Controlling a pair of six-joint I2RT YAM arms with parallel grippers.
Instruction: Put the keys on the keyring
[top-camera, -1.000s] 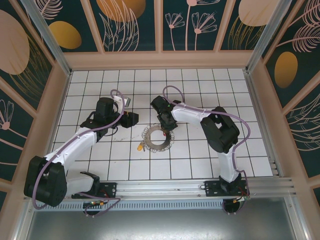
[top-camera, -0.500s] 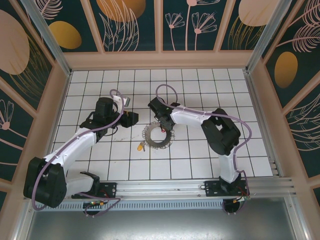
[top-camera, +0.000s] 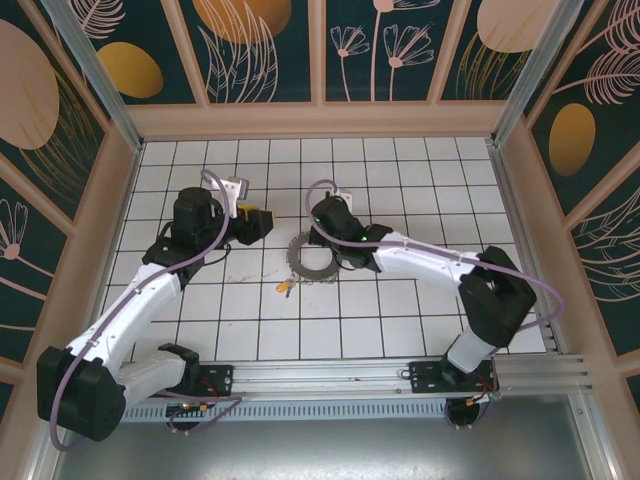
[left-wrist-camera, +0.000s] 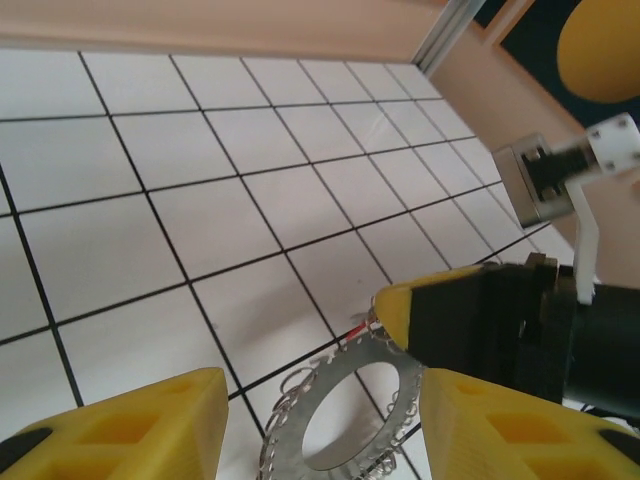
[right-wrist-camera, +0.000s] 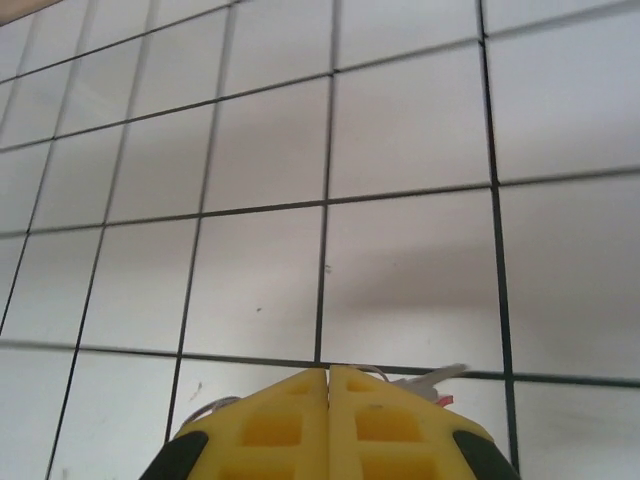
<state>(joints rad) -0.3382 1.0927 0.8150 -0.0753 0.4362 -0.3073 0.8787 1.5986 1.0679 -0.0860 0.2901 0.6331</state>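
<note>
One key (right-wrist-camera: 438, 377), long axis near-level, tip rightward, beside closed right pincer (right-wrist-camera: 328, 372).

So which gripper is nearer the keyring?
Right. The right gripper sits at the far rim of the keyring; the left gripper hangs apart, off its far-left side.

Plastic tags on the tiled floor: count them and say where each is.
2. The yellow-orange tag lies at the near-left rim of the flat grey metal ring; the small red tag peeks beside the shut right gripper, by the tiny silvery key. Others may be hidden beneath.
</note>
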